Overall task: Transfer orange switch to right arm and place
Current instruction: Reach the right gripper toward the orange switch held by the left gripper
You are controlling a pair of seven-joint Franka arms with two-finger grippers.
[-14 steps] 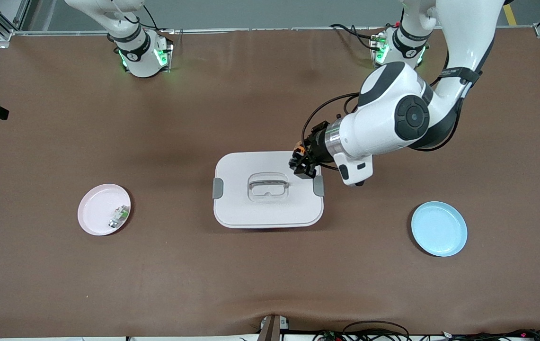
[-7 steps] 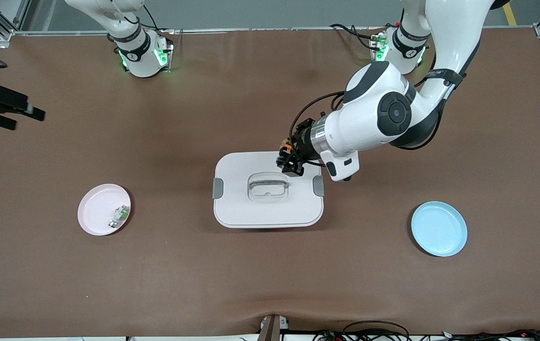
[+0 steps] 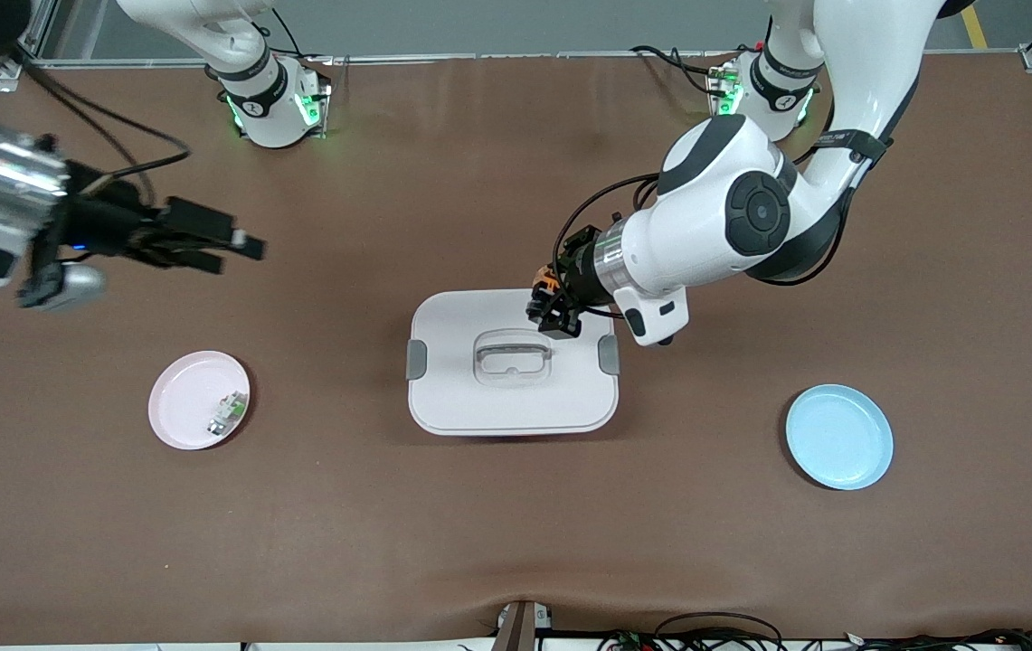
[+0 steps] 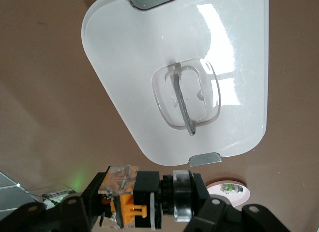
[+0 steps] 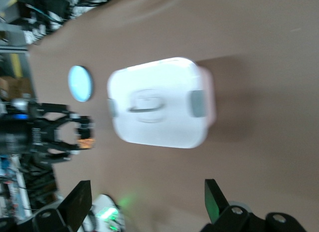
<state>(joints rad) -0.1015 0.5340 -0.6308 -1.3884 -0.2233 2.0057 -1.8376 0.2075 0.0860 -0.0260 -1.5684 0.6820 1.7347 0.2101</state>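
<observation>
My left gripper is shut on the orange switch, a stubby black part with an orange end. It holds the switch in the air over the edge of the white box lid that lies farther from the front camera. In the left wrist view the switch lies crosswise between the fingers of the left gripper. My right gripper is open and empty, in the air over bare table toward the right arm's end. The right wrist view shows its gripper open, with the switch far off.
A pink plate holds a small whitish-grey part with a green spot, toward the right arm's end. A blue plate lies toward the left arm's end. The white box has a recessed handle and grey clips.
My right arm has swung in from the table's edge toward the middle. My left gripper with the switch moved a little toward the right arm's end, then held still.
</observation>
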